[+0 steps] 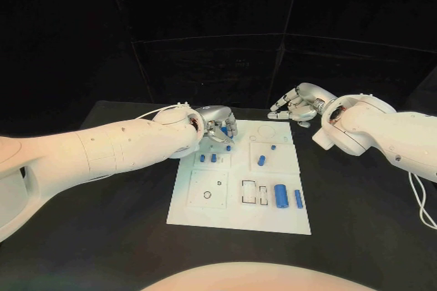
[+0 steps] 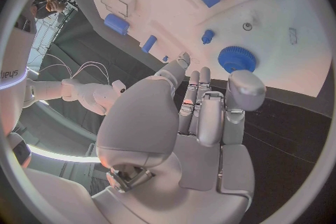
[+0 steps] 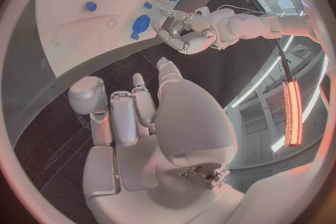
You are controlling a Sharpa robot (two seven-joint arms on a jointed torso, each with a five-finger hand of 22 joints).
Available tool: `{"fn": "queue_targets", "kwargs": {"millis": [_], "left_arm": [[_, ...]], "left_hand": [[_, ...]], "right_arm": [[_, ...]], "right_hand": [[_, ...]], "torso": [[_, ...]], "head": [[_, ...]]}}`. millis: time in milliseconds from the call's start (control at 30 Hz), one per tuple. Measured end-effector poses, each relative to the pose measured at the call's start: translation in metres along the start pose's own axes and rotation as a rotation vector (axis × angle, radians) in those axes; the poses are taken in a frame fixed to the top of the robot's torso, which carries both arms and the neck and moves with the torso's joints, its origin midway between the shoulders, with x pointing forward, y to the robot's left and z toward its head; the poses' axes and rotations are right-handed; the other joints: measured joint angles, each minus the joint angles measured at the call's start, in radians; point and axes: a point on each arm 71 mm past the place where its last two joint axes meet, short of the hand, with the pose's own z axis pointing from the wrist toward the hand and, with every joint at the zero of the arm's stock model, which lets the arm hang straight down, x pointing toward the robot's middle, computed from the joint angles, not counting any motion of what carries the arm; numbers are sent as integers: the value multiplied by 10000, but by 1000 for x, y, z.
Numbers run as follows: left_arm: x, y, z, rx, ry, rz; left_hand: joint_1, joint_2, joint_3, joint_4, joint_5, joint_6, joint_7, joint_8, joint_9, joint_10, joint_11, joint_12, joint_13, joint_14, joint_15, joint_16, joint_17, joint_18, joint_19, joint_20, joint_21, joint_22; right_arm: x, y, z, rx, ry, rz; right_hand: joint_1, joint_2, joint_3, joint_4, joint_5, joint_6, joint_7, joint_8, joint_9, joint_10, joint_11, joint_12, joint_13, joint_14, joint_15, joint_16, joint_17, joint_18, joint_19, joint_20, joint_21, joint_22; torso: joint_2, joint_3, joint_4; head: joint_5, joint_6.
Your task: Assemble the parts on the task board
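The white task board [image 1: 239, 210] lies in the middle of the table. On it are several small blue parts: two short pegs [image 1: 208, 157], a peg [image 1: 261, 160], and two cylinders [image 1: 281, 195] near the front right. My left hand [image 1: 216, 123] hovers over the board's far left corner, fingers apart and holding nothing. A blue gear [image 2: 237, 59] lies on the board just beyond its fingertips [image 2: 183, 59], also seen as the gear [image 3: 140, 24] beside the left hand [image 3: 183, 29]. My right hand [image 1: 300, 104] hangs empty past the board's far right corner, fingers [image 3: 133, 109] loosely bent.
The board has outlined recesses, a square one [image 1: 208, 190] at the front left and narrow slots [image 1: 249, 191] in the middle. Black table [image 1: 364, 215] surrounds the board on all sides. A cable [image 1: 420, 202] hangs from my right arm.
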Motion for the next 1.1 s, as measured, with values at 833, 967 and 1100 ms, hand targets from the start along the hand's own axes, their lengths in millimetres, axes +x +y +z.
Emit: {"fn": "queue_targets", "kwargs": {"millis": [833,967,1100], "left_arm": [[18,0,17,-502,1182,932],[19,2,18,-626,1270,964],[20,3,18,-718,1354,984]], "left_hand": [[28,29,99,104,-1,339,54,-344,-319,472,-52,-585,-531,14,-16,44,-100,-131,240,-72,435,484],[28,29,151,97,-1,384,27,-344,-341,500,-25,-648,-582,14,-16,44,-115,-131,239,-72,435,504],[66,67,219,109,-1,398,41,-385,-360,555,-42,-697,-613,14,-16,44,-125,-131,240,-72,475,520]], "right_arm": [[3,5,3,-176,-7,-334],[3,5,3,-182,-9,-347],[3,5,3,-185,-9,-354]], "right_hand": [[0,0,0,0,0,0,0,0,0,0,0,0,0,0,0,0,0,0,0,0,1,2],[-1,0,0,0,0,0,0,0,0,0,0,0,0,0,0,0,0,1,0,0,2,-8],[0,0,0,0,0,1,0,0,0,0,0,0,0,0,0,0,1,0,0,0,2,-8]], "torso": [[-14,1,31],[-15,1,31],[-15,5,31]], "head": [[-36,-58],[-36,-61],[-36,-65]]}}
